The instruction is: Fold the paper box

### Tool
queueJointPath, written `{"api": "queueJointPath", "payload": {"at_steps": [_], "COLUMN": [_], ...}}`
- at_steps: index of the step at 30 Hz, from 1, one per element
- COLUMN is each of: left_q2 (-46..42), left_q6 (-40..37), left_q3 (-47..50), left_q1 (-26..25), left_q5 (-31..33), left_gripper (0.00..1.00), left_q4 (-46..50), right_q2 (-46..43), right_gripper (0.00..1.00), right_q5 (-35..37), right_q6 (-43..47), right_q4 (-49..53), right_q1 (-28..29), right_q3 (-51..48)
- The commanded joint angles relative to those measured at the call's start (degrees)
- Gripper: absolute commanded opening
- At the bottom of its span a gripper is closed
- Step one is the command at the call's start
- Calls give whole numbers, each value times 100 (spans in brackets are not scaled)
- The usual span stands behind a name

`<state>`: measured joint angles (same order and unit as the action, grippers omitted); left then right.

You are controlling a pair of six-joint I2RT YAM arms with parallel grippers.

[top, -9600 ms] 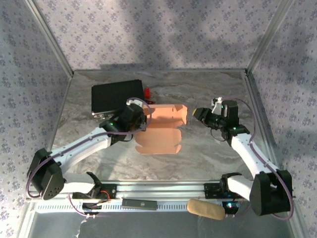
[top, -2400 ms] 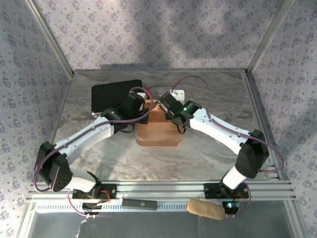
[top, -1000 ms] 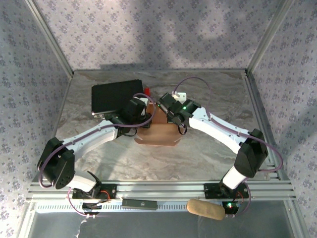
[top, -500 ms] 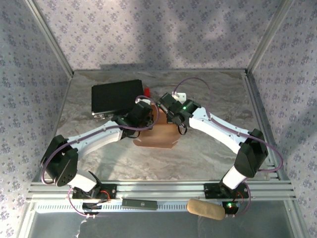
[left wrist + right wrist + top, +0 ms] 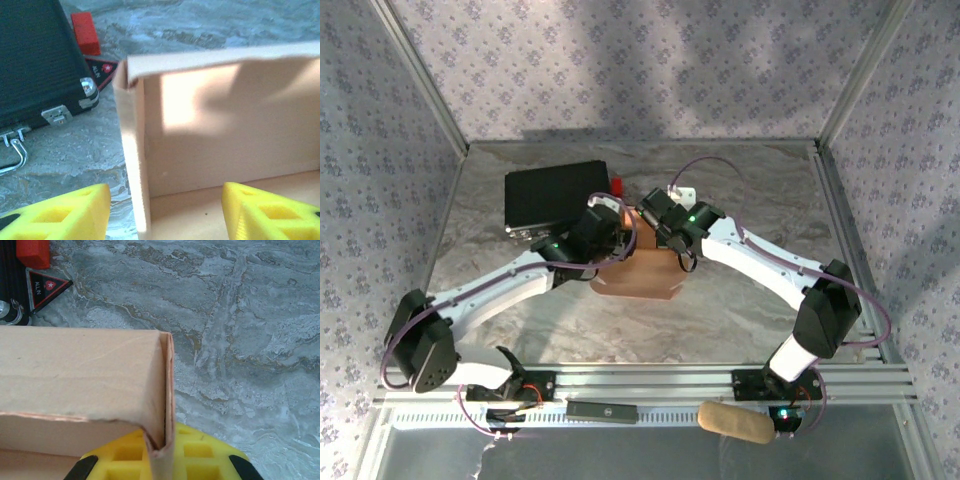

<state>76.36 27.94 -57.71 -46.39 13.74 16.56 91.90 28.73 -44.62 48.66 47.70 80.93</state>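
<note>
Sitting near mid-table, a bit toward the far edge, the paper box (image 5: 640,274) is part-folded w/ back and side walls upright and a thin lip bent over the back wall's top. Left gripper (image 5: 618,243) is at the box's left side; in the wrist view its yellow fingers (image 5: 60,212) are spread wide, straddling the left wall, one outside and one over the box floor, neither touching cardboard. Right gripper (image 5: 665,240) is at the far right corner; wrist view shows both yellow pads (image 5: 122,460) pressed together on the right wall's edge, cardboard pinched betw. them. Black case (image 5: 552,197) lies just left of and behind the box, toward the table's far-left corner, close to the left arm's wrist, latches facing the near side. Red block (image 5: 617,185) sits at the case's right end, w/ a triangular "ALL IN" label (image 5: 45,287) beside it. Tan pad (image 5: 735,422) rests on the rail at the near edge, right of centre, well apart from the box.
</note>
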Motion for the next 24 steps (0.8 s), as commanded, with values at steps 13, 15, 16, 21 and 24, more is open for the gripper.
{"api": "queueJointPath", "payload": {"at_steps": [13,15,16,21,24], "left_q2": [222,280,297,478,609], "left_q6": [-578,-599,-622,-680,-727], "left_q3": [-686,-701,-721,-828,-896], "left_q1": [757,762,765,756,750], "left_q5": [-1322,-1247,-1159,-887,-761], "left_gripper": [46,43,41,24,20], "left_q4": [454,439,430,409,407], "right_q2": [-129,-124,-117,-124,-132], "right_gripper": [0,0,0,0,0], "right_q5": [27,11,-8,-33,-52], "right_q6": [-47,-45,-35,-29,-19], "right_q4": [-31,-45,-42,-61,-70], "right_q1": [-22,-24,-16,-22,-18], "right_q3": [10,20,28,29,38]}}
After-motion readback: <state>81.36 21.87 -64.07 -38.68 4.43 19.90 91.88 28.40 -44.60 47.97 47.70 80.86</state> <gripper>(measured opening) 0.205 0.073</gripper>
